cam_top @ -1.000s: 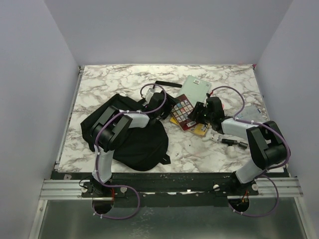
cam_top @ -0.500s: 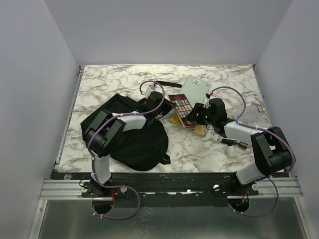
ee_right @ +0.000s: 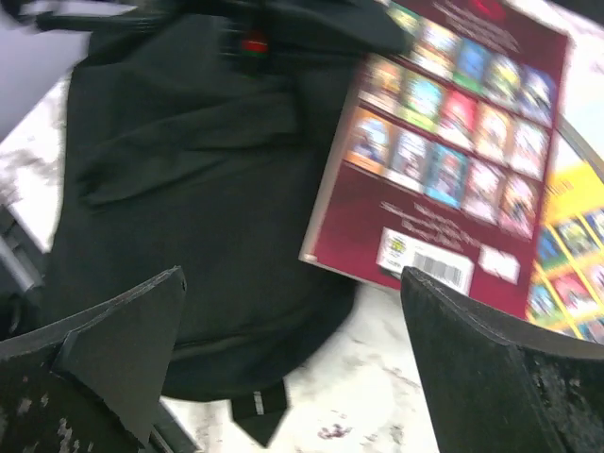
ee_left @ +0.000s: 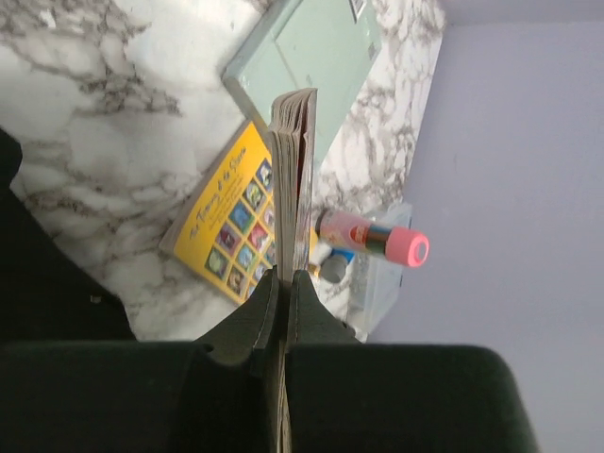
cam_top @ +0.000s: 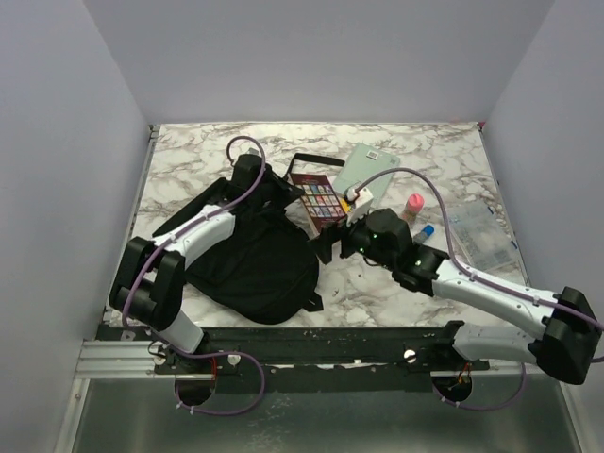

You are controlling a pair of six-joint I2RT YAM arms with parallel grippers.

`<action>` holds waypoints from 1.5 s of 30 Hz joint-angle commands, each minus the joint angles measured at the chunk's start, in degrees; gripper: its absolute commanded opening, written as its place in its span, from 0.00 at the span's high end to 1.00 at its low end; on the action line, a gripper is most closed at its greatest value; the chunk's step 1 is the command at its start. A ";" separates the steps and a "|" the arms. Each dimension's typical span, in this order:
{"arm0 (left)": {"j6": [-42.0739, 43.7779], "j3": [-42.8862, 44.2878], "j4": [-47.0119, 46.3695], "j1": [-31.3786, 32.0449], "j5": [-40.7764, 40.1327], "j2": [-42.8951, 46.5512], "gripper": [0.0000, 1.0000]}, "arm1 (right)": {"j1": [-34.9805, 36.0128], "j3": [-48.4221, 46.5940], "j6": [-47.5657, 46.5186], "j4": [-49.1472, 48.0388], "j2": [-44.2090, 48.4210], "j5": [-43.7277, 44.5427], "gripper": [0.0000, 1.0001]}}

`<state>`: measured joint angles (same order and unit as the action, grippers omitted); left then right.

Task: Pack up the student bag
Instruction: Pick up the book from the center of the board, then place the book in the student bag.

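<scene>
The student bag point(cam_top: 250, 269), a large black fabric backpack, lies at the left centre of the table and fills the left of the right wrist view point(ee_right: 189, 189). My left gripper point(cam_top: 283, 193) is shut on the edge of a maroon book point(cam_top: 316, 195) held over the bag's far right side. In the left wrist view the book point(ee_left: 293, 160) stands edge-on between the closed jaws of that gripper point(ee_left: 283, 276). My right gripper point(cam_top: 326, 247) is open wide with nothing in it, hovering at the bag's right edge below the maroon book point(ee_right: 453, 142). Its fingers point(ee_right: 123, 330) frame bag and table.
A yellow book point(ee_left: 222, 231) lies flat on the marble beside a pale green notebook point(cam_top: 368, 168). A pink-capped stick point(cam_top: 412, 205), a blue-capped item point(cam_top: 427, 229) and a clear plastic case point(cam_top: 481, 236) sit at the right. A black strap loop point(cam_top: 311, 159) lies behind the bag.
My left gripper closed on the maroon book and drew it left toward the bag. My right gripper opened wide, let the book go and swung to the bag's right edge.
</scene>
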<state>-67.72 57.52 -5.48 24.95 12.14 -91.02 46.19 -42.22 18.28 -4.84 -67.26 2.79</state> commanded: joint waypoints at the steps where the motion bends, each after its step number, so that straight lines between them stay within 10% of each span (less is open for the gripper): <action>1: 1.24 2.97 16.09 -1.01 9.45 5.13 1.00 | 11.14 -3.98 -11.19 4.75 1.10 15.76 0.00; 12: 0.93 4.10 27.74 -2.05 10.77 13.35 1.00 | 29.81 -9.53 -27.96 -0.24 -14.03 51.05 0.11; 18: 0.12 3.20 29.75 -2.63 11.37 15.51 1.00 | 30.19 -8.77 -27.04 -3.41 -13.49 59.74 0.48; 23: 0.69 3.36 29.92 -2.98 13.41 19.09 0.97 | 29.18 -6.04 -23.59 -5.09 -9.02 54.96 0.99; 25: 6.19 5.96 34.08 -3.62 14.09 19.99 0.57 | 25.73 -8.90 -15.86 3.29 -6.67 48.91 0.99; 28: 14.41 5.40 35.42 -4.51 18.88 24.22 0.29 | 19.57 -16.05 -3.73 19.70 -4.49 40.62 0.99; 36: 36.25 5.61 48.59 3.88 2.41 31.02 0.11 | 0.39 -23.08 7.12 36.29 1.61 15.60 0.99; 45: 48.11 8.50 53.40 15.44 -11.44 16.07 0.12 | -3.30 -13.54 10.52 37.42 8.67 14.93 0.99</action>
<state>-27.66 63.33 43.00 38.44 9.82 -68.97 44.86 -59.46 26.24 30.04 -60.97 22.15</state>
